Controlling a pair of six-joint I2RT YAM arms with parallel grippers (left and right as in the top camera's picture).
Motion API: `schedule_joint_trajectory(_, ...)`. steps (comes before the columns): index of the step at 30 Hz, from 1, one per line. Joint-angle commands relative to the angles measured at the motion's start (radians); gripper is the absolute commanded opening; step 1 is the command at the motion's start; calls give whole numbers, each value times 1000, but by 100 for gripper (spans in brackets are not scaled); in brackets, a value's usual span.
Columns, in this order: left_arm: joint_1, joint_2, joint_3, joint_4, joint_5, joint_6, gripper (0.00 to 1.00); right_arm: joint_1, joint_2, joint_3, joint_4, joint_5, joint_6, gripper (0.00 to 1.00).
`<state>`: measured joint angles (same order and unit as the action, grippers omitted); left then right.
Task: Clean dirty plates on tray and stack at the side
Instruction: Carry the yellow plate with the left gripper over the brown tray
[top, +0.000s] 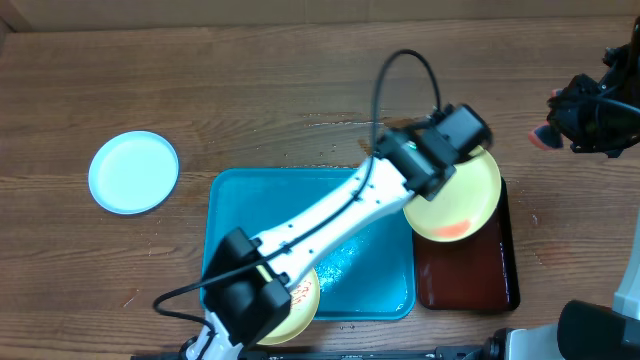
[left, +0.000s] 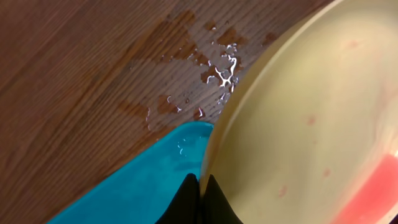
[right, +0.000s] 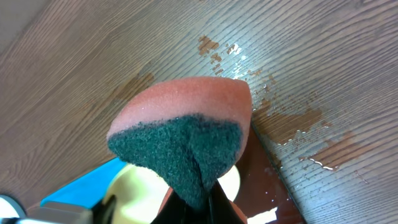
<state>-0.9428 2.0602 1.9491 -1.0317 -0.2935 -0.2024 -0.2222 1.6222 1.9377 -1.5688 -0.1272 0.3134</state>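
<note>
Left wrist view, close in: the left gripper (left: 199, 202) is pinched on the rim of a yellow-green plate (left: 311, 118), faint reddish specks on its face, with a corner of the turquoise tray (left: 143, 186) and splashes of water (left: 217, 71) on the table (left: 74, 74) below. From overhead, that plate hangs over the dark red-brown tray (top: 470, 275), an orange-red patch near its lower edge. Only the overhead camera shows the second yellow-green plate (top: 302, 305) on the turquoise tray's near corner, half under the arm, and the mint-blue plate (top: 133, 172) alone on the table to the left, well apart. Right wrist view: the right gripper (right: 200, 205) is clamped on a sponge (right: 186, 124), pink with its green scouring face toward the camera, held off above the table.
</note>
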Motion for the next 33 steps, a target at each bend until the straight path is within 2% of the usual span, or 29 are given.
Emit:
schedule_joint_trajectory(1,-28,15,65,-24,-146,15,4,-2,-18,29,5,-9,-8,4)
schedule_joint_trajectory(7,-39,14,76,-70,-219,15,4,-2,-18,29,7,-9,-8,4)
schedule_joint_trajectory(12,-73,14,84,-82,-341,17,4,-4,-18,29,13,2,-4,4)
schedule_joint_trajectory(23,-270,14,85,-6,-653,148,4,-6,-18,29,18,2,-3,4)
schedule_joint_trajectory(33,-289,14,85,-4,-738,167,4,-53,-18,29,14,-33,-1,4)
